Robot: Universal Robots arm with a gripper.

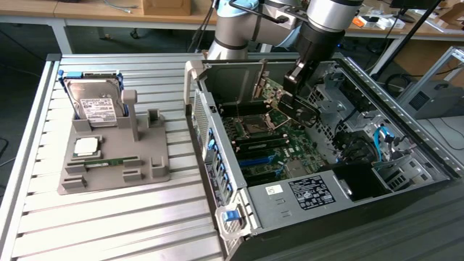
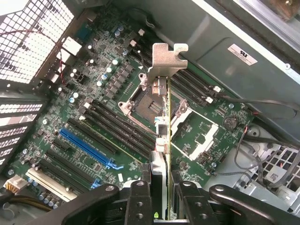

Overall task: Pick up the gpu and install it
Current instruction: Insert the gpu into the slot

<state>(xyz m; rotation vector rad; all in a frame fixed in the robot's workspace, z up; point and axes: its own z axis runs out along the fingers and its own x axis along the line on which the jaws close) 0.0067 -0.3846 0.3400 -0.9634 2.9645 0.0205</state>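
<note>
Gripping the gpu (image 2: pixel 162 117) edge-on, the end effector (image 2: pixel 161 199) hangs over the motherboard (image 2: pixel 108 117), with open room between the case (image 1: pixel 228 81) walls. In the exterior view, a black label (image 1: pixel 312 193) lies at six o'clock from the gpu, its writing unreadable.

Robotics lab set up for computer assembly

A robot arm (image 1: pixel 232 32) at the top centre stands behind a slatted aluminium table (image 1: pixel 108 228). The table carries an opened desktop computer case (image 1: pixel 261 209) on the right, its green motherboard (image 1: pixel 297 144) laid bare, and a grey parts fixture (image 1: pixel 108 176) on the left. Cluttered wooden workbenches (image 1: pixel 87 11) run along the top edge, with aluminium framing (image 1: pixel 446 62) at the upper right.
</note>
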